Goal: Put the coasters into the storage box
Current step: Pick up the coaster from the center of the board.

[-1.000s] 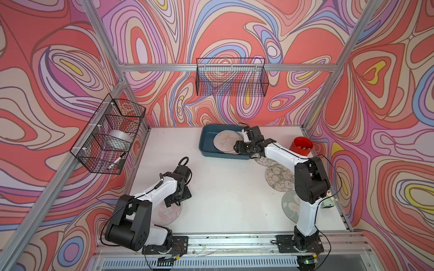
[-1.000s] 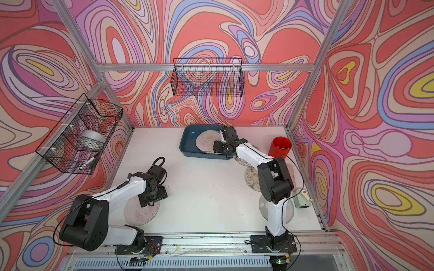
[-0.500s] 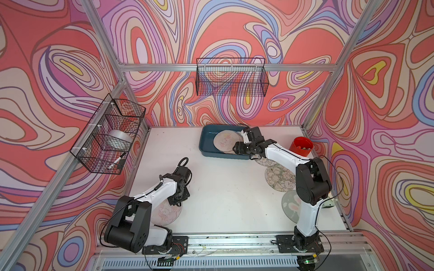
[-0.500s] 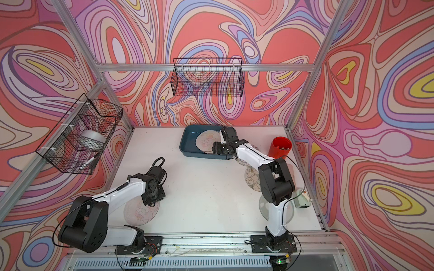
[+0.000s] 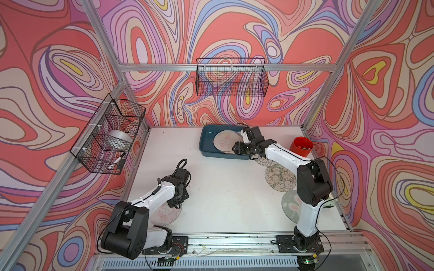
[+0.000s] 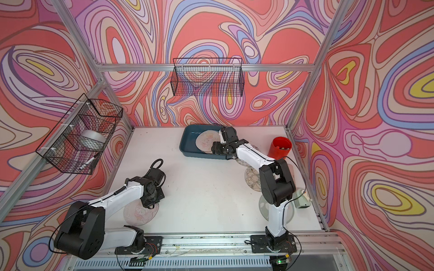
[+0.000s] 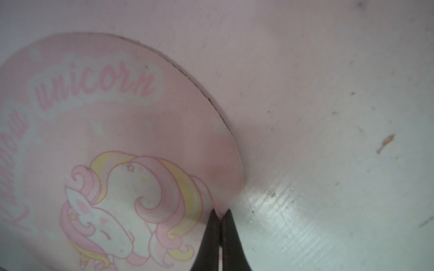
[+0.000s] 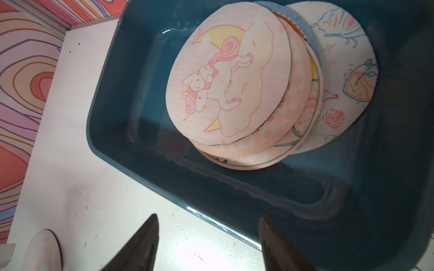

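Teal plastic, the storage box sits at the back of the white bench, near the middle. Stacked coasters lie inside it, fanned over one another toward the end nearer the right arm. The top one is pink, printed with a unicorn on a moon and cloud.

The right hand hangs above the box's near rim. Its fingers are spread wide and nothing is between them. One finger is over the bench, the other over the box.

At the front left of the bench lies the unicorn coaster, pink and lettered "unicorn". The left hand is pinched narrow on its rim. In the left wrist view the edge at the pinch appears raised off the bench, with shadow beneath.

Four loose coasters rest on the bench along the right arm:
- One is just beside the box, partly under the forearm.
- A grey patterned one lies further forward.
- A third is near the arm's base, partly hidden.
- A pink one is beyond the elbow.

A red cup stands at the back right.
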